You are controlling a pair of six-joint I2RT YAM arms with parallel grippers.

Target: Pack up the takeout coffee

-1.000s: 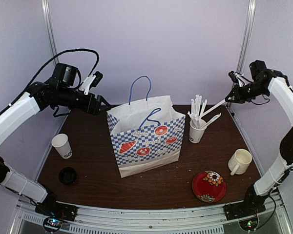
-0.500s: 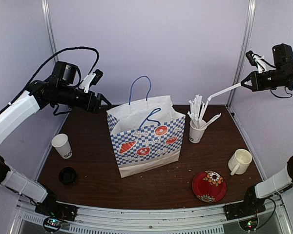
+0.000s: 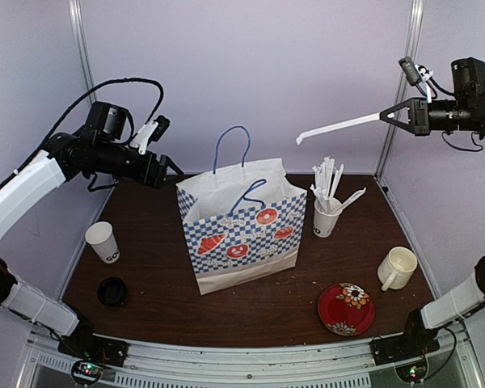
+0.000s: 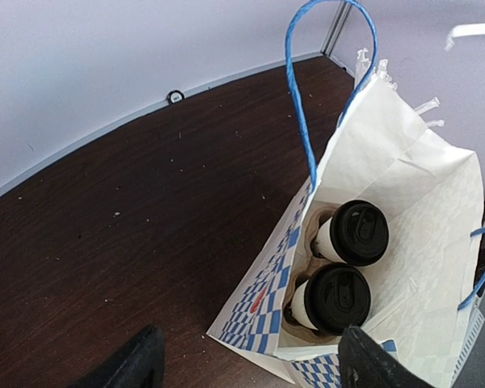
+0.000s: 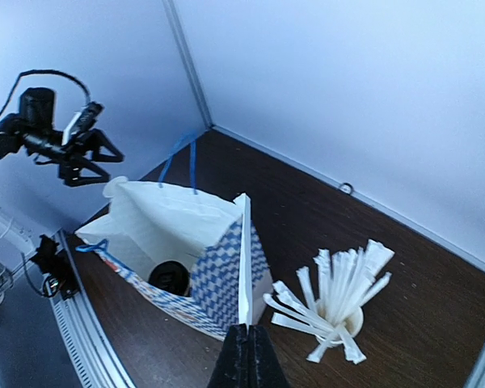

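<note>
Two takeout coffee cups with black lids [image 4: 352,232] [image 4: 331,297] stand in a carrier inside the blue-checked paper bag [image 3: 238,234]. One black lid [image 5: 170,277] also shows in the right wrist view. A lidless white cup [image 3: 103,241] stands on the table's left side, with a loose black lid [image 3: 111,291] in front of it. My left gripper [image 3: 168,170] hovers open behind and left of the bag, looking down into it [image 4: 250,364]. High at the right, my right gripper [image 3: 385,115] is shut on a white wrapped stirrer stick [image 3: 339,125] that points left toward the bag [image 5: 244,259].
A cup of white stirrer sticks [image 3: 327,217] stands just right of the bag. A cream mug [image 3: 398,267] and a red flowered plate [image 3: 346,308] sit at the front right. One of the bag's blue handles [image 3: 230,145] stands upright; the other is folded down.
My right arm has risen and swung out to the right, drawing the stirrer stick out of the cup and carrying it high. The left arm has stayed still.
</note>
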